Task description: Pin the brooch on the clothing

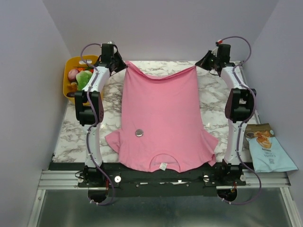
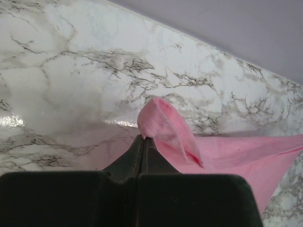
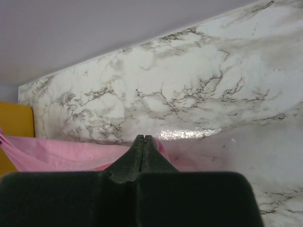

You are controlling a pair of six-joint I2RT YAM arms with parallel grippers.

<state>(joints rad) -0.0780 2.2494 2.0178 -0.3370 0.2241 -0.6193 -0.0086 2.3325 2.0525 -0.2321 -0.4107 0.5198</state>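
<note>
White marble tabletop, plain grey walls. Your overhead view gives the whole pink T-shirt (image 1: pixel 161 109) spread out, its hem end held off the table, with its label end toward the arm bases. The brooch (image 1: pixel 138 133) lies on the shirt, left of its midline. The same view takes in a yellow basket (image 1: pixel 70 66) at far left and a snack bag (image 1: pixel 267 149) at right. Your wrist views add only the pinch: left fingers (image 2: pixel 135 156) clenched on a folded hem corner, right fingers (image 3: pixel 135 158) clenched on the other corner. Both arms reach to the far edge, the hem drooping between them.
</note>
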